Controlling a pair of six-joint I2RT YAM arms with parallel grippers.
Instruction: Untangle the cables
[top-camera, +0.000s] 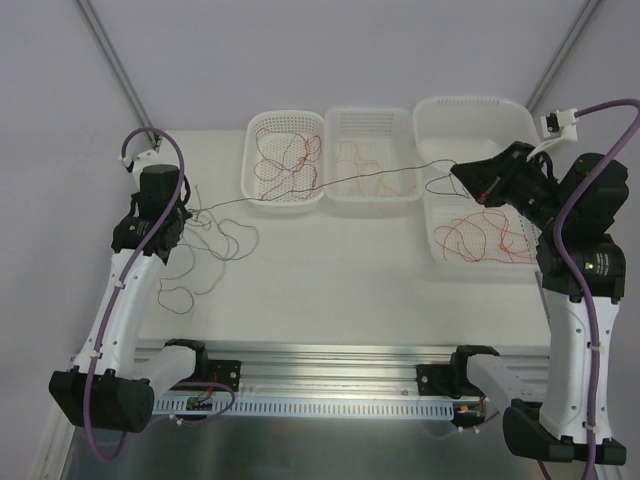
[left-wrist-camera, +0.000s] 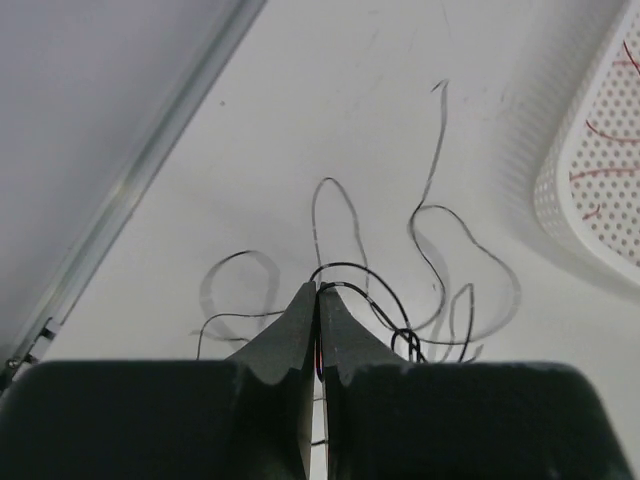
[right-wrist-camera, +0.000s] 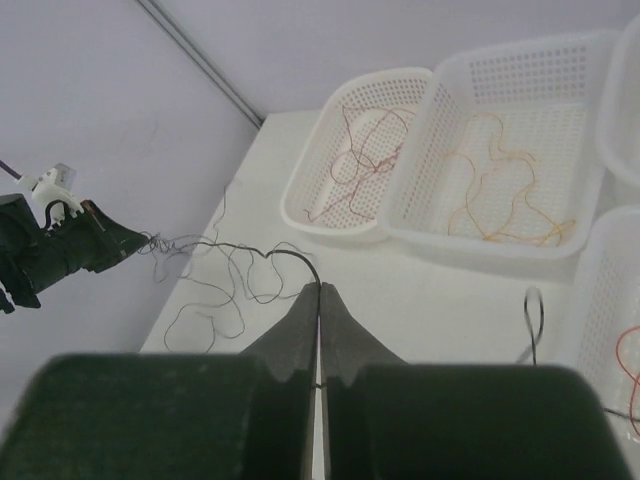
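Top external view is showing the left claw (top-camera: 184, 211) and right claw (top-camera: 456, 173) each clamping tight on one black cable (right-wrist-camera: 285, 254), stretching it above the white baskets (top-camera: 372, 200), loose black strands (top-camera: 215, 245) lying on the surface (top-camera: 330, 280); seemingly pulling apart, next needing steady separation.

White table (top-camera: 330, 275) under left gripper (top-camera: 184, 212) and right gripper (top-camera: 456, 176), grey wall (top-camera: 330, 50) beyond both. Left pole (top-camera: 113, 65), right pole (top-camera: 567, 50) slant up wall. Metal rail (top-camera: 330, 365) nearer than grippers. Flat light.
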